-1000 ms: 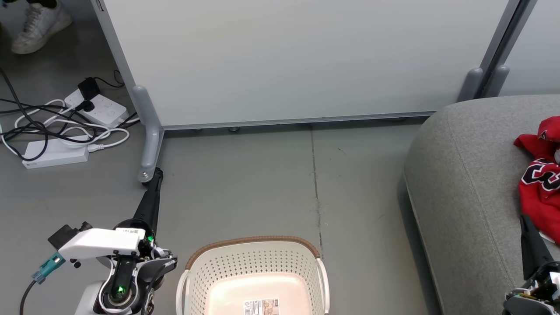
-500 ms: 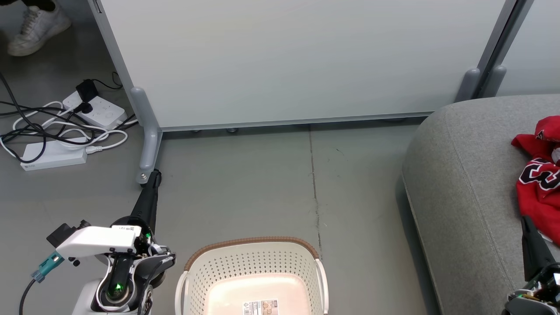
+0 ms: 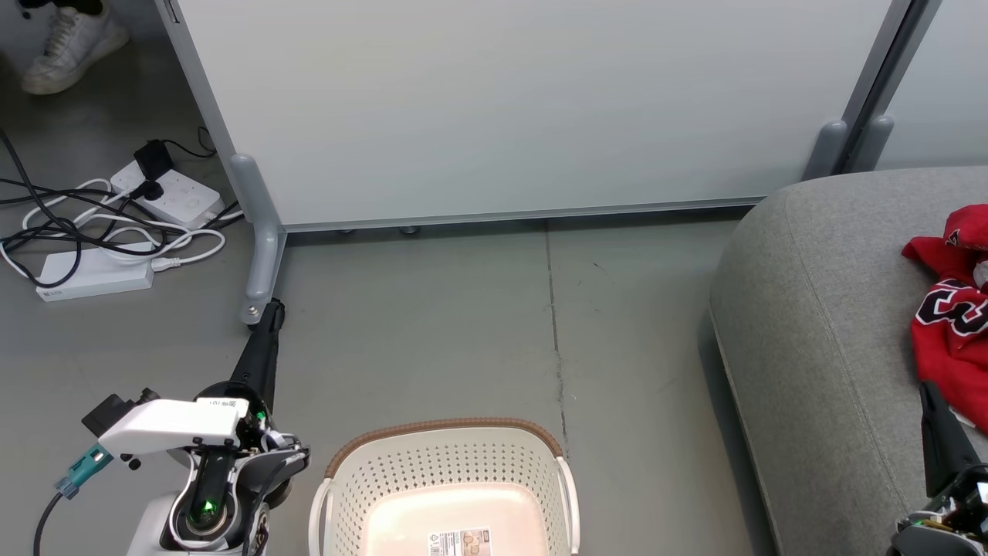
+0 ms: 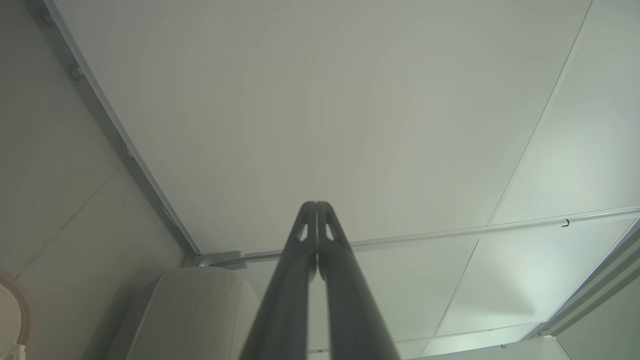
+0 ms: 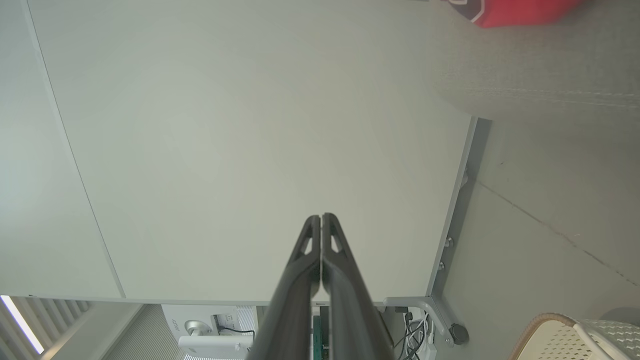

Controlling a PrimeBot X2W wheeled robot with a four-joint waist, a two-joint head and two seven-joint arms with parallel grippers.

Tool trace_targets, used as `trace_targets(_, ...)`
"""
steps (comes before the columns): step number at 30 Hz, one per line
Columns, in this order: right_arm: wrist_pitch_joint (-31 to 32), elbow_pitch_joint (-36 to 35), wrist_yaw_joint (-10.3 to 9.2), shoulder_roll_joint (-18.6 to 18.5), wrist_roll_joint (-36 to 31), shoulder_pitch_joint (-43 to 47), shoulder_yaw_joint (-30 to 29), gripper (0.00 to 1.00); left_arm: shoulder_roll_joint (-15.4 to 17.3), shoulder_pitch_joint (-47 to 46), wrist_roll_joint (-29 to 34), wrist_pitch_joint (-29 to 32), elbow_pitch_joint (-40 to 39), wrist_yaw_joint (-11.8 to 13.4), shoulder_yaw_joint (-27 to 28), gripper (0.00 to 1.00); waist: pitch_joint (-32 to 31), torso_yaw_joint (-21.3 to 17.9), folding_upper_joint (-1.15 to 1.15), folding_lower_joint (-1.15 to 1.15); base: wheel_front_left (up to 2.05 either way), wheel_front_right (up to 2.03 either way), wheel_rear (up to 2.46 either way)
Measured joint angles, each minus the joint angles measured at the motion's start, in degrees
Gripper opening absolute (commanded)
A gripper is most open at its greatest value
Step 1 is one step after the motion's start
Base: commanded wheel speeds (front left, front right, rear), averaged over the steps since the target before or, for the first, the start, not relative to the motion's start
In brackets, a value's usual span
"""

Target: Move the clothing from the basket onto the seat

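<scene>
- Hardly anything has moved. The whole head view has slid a touch, which is the camera turning. A person's white shoe (image 3: 69, 42), far beyond the basket (image 3: 444, 427) to its left, has shifted slightly. Basket, seat (image 3: 810, 309) and clothing (image 3: 953, 324) lie as they did.
- The basket stands on the floor straight ahead of the robot. The part of its bottom in view is bare except for a printed label (image 3: 461, 540). Its near end is cut off by the picture's edge.
- The clothing, red with black-and-white numerals, lies crumpled on the seat, well to the right of the basket.
- The left hand (image 3: 274, 309) is just left of the basket, its fingers pressed together on nothing. The left wrist view shows the tips meeting against a pale partition (image 4: 350, 100).
- The right hand (image 3: 924, 386) is well right of the basket, in front of the seat and near the clothing's lower edge. Its fingers are also pressed together, with no cloth pinched between them.
- By my judgement the task is done or nearly so, since only the hidden near end of the basket could still hold a garment.
</scene>
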Motion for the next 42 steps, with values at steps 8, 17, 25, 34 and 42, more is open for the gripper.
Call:
trace_targets(8, -0.6, -0.1, 0.01, -0.6, 0.7, 0.1, 0.7, 0.0, 0.0, 0.0, 0.1, 0.0, 0.0, 0.0, 0.1, 0.0, 0.0, 0.0, 0.0, 0.0, 0.0, 0.0, 0.0)
trace_targets(17, -1.3, -0.2, 0.0, -1.2, 1.4, 0.1, 1.5, 0.0, -0.1, 0.0, 0.2, 0.0, 0.0, 0.0, 0.2, 0.0, 0.0, 0.0, 0.0, 0.0, 0.0, 0.0, 0.0)
trace_targets(25, -2.0, -0.3, 0.0, -1.8, 2.0, 0.1, 2.1, 0.0, -0.1, 0.0, 0.3, 0.1, 0.0, 0.0, 0.2, 0.0, 0.0, 0.0, 0.0, 0.0, 0.0, 0.0, 0.0)
trace_targets(34, -2.6, -0.5, 0.0, -2.6, 2.6, 0.2, 3.0, 0.0, -0.2, 0.0, 0.4, 0.2, 0.0, 0.0, 0.3, 0.0, 0.0, 0.0, 0.0, 0.0, 0.0, 0.0, 0.0)
trace_targets(42, -3.4, -0.6, 0.0, -3.1, 3.2, 0.3, 3.6, 0.0, -0.2, 0.0, 0.4, 0.3, 0.0, 0.0, 0.4, 0.0, 0.0, 0.0, 0.0, 0.0, 0.0, 0.0, 0.0)
